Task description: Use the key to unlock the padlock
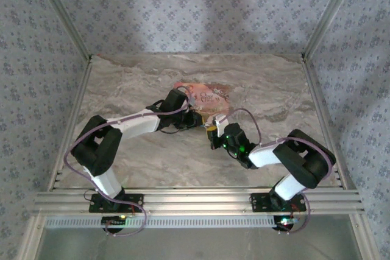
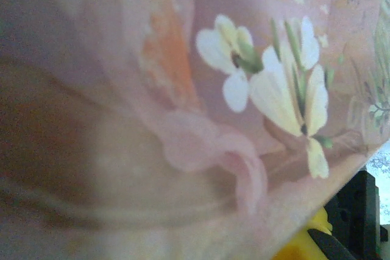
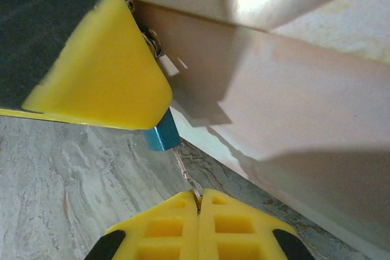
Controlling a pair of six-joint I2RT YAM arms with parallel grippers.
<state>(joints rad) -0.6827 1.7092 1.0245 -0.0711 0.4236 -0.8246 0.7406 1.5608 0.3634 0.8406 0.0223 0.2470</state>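
Note:
In the right wrist view my right gripper (image 3: 198, 196) is shut on the thin silvery key (image 3: 186, 172). The key's tip meets the underside of the tiny blue padlock (image 3: 161, 135). The padlock pokes out from under a yellow finger (image 3: 97, 71) of my left gripper, which holds it just above the marble table (image 3: 73, 168); a silvery ring (image 3: 152, 42) shows beside that finger. From above, my left gripper (image 1: 196, 120) and right gripper (image 1: 214, 137) meet tip to tip at the front edge of the pink box (image 1: 206, 97).
The pink illustrated box (image 2: 244, 77) lies right behind the padlock, and its pale side (image 3: 292, 95) stands close on the right. A yellow pad (image 2: 301, 246) shows under its edge. Patterned walls and metal rails (image 1: 201, 199) enclose the table.

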